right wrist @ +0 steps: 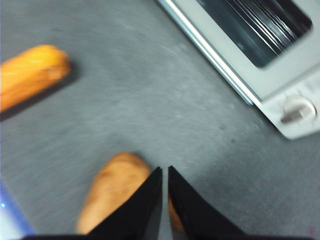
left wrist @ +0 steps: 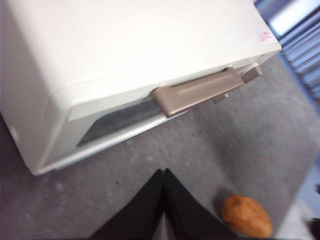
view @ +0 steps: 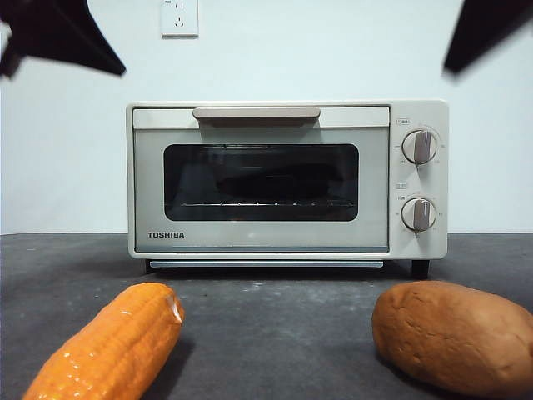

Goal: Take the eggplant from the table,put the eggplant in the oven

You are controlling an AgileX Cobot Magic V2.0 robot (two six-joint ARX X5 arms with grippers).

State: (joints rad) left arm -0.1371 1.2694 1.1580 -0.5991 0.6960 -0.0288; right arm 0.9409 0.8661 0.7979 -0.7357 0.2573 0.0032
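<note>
Eggplant is showing nowhere on the bench [view: 275,308]; we are making out only a dim dark shape behind the shut oven [view: 287,179] door, perhaps it. Left end effector [left wrist: 164,172] and right end effector [right wrist: 165,171] are hovering closed and empty, and we are expecting glossy, slippery skin, best gripped mid-body.

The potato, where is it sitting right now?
In the front view the potato lies on the table at the near right, in front of the oven, across from the corn cob.
</note>
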